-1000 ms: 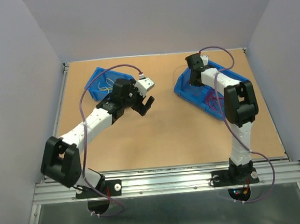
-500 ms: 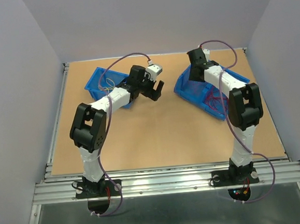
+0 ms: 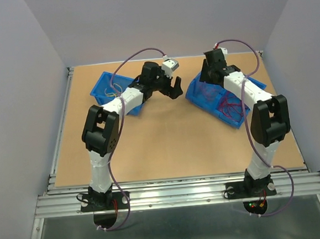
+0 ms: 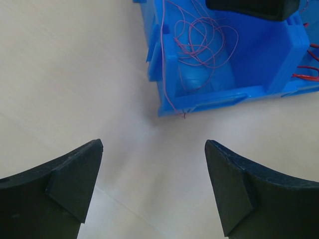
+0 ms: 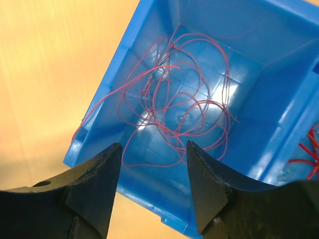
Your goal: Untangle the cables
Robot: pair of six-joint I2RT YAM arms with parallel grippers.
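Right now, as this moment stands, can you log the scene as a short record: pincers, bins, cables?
left pincer: open, empty, over the table between the bins
right pincer: open, empty, above the right bin
red cables: tangled loops in that bin's end compartment, one strand trailing over its wall
yellow cables: lying in the left bin
task state: red cables not yet untangled

No writing can be read anywhere (all three views) — no label, number.
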